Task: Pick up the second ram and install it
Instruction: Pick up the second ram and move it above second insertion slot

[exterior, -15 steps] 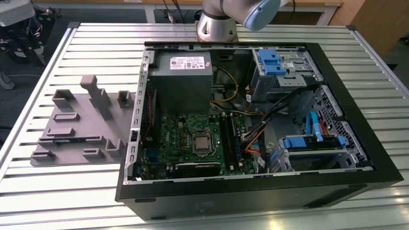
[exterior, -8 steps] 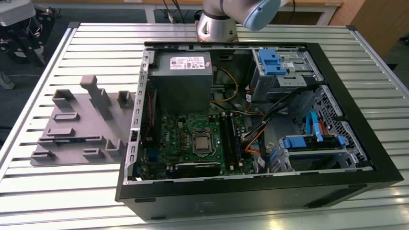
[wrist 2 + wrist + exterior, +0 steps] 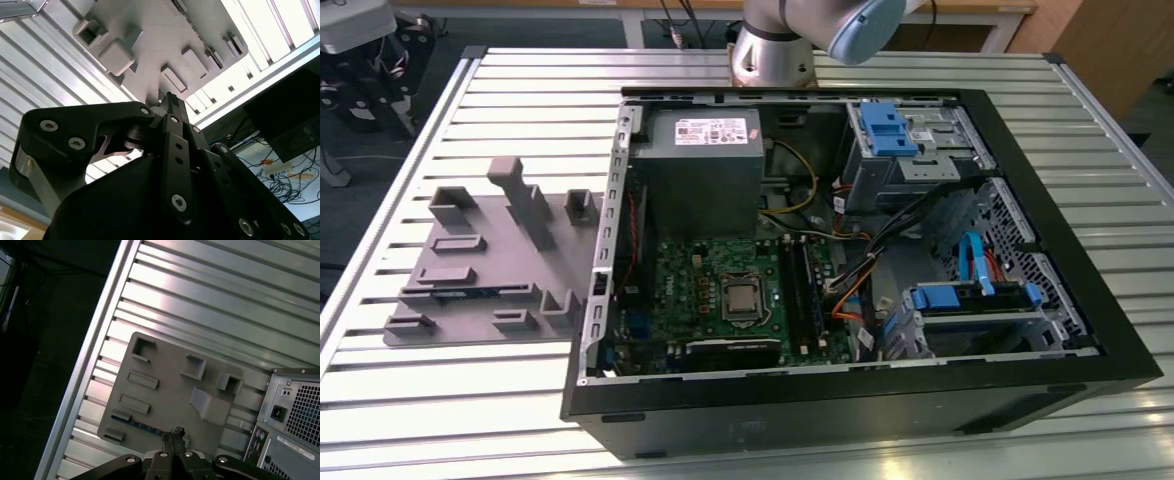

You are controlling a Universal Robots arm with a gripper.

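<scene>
On the grey tray (image 3: 170, 371), the second ram (image 3: 145, 426) lies seemingly half-sunk.

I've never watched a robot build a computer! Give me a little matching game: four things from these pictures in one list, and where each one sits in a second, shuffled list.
Things:
1. second ram
2. power supply
3. processor socket
4. claw

Places:
A. in the middle of the green board
B. lying in the grey tray, outside the case
C. poised over the grey tray, not touching it
D. inside the case, at the end by the arm's base

Pairs: 1-B; 2-D; 3-A; 4-C
</scene>
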